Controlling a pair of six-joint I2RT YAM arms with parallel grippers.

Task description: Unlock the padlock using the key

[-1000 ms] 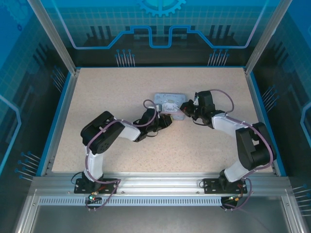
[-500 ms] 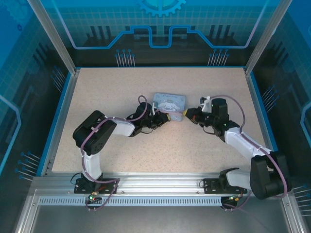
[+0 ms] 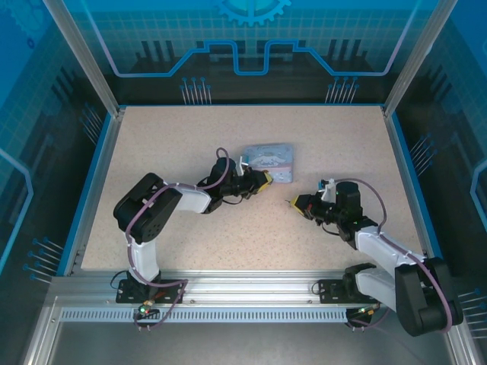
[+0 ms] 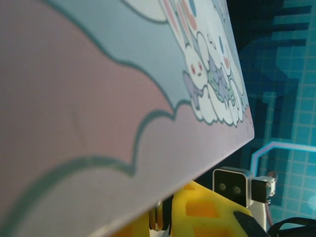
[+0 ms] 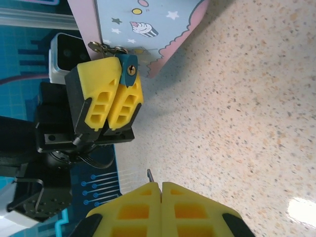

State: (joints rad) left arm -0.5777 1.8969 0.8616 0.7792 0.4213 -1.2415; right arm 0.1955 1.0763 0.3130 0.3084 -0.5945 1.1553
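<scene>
Presently listed: padlock (image 5: pixel 129 70), one, small, teal-bodied, with a brass keyhole facing the right wrist camera. It hangs from the metal hasp rings (image 5: pixel 101 47) of a pastel cartoon-print tin (image 5: pixel 148 22) on the speckled bench (image 5: pixel 237 98). It is pinched at the tips of the left fingers (image 5: pixel 98 94), which are drawn narrow around it. Key (image 5: pixel 149 174), one, thin and dark; just its tip projects from the right fingers (image 5: pixel 133 210), which are pressed together on its hidden head, low over the bench and well apart from the lock. Handling, as judged: both items are rigid metal, light and smooth, apt to twist or slip between the pads. The lock is best held by its flat body sides with the keyhole left free, the key by its broad head so the blade stays straight. The tin looks light and likely to shift if pushed.
</scene>
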